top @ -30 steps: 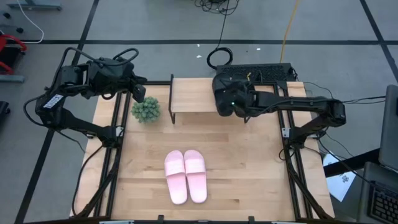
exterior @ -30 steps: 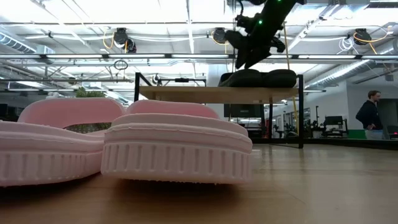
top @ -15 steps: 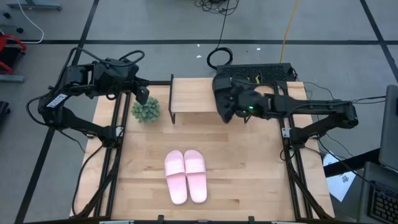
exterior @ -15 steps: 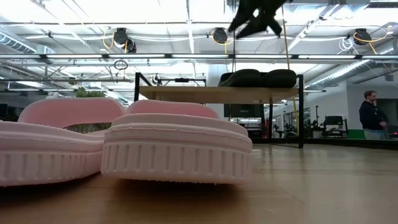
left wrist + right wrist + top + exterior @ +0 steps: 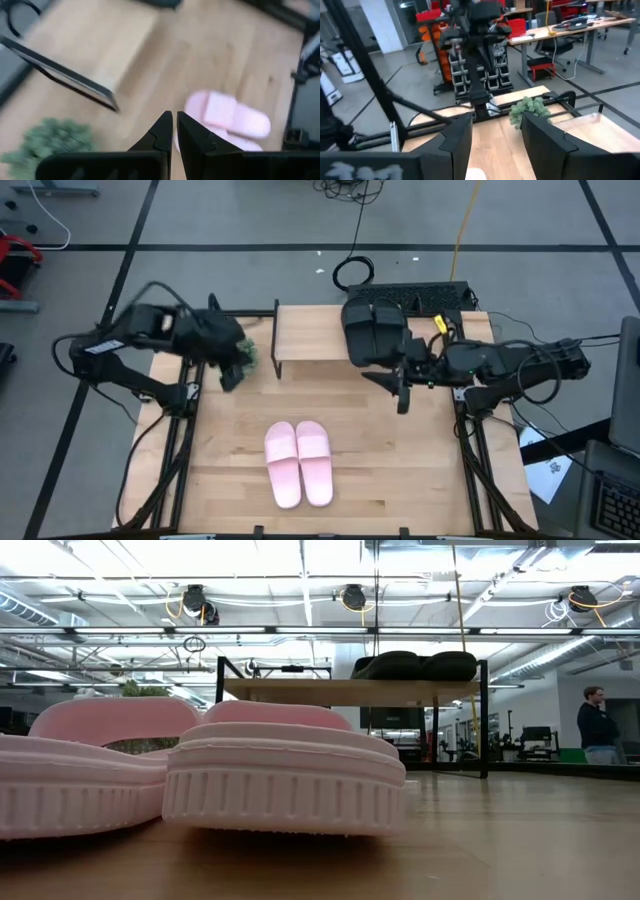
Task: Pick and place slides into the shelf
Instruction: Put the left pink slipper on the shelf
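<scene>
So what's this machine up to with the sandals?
A two-armed robot is putting slides on a low shelf. The black pair already sits on the shelf's right end. The pink pair lies on the table, untouched. The right gripper hangs open and empty just in front of the shelf. The left gripper, shut and empty, is beside a small green plant.

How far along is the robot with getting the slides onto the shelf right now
About halfway. The black pair sits on the right end of the shelf. Nothing is in hand: the right gripper is open and empty just in front of the shelf, and the left gripper is shut and empty over the small green plant. Left to do: the pink pair lies side by side on the table.
</scene>
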{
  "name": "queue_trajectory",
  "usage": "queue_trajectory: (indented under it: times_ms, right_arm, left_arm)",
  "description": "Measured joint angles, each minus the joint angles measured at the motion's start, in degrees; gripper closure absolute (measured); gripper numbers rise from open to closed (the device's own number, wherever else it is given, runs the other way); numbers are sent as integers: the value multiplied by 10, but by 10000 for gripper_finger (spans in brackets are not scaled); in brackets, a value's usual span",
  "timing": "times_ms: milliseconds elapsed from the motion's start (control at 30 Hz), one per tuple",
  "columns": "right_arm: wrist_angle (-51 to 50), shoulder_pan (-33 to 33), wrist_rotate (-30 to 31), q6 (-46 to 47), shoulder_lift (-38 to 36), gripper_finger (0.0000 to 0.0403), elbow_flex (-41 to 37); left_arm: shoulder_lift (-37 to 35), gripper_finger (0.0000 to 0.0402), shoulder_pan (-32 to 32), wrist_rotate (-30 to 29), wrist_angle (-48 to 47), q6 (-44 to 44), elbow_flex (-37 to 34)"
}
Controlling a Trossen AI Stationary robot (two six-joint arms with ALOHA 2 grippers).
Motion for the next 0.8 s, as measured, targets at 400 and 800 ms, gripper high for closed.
queue_trajectory:
  times_ms: [400,800]
  right_arm:
    - [-6,12,1,-53,-9,243,0]
    - [-49,48,-32,-37,-32,243,0]
  left_arm:
    - [1,376,-225,-10,213,-176,-147]
    - [63,376,-334,-75,402,-352,-231]
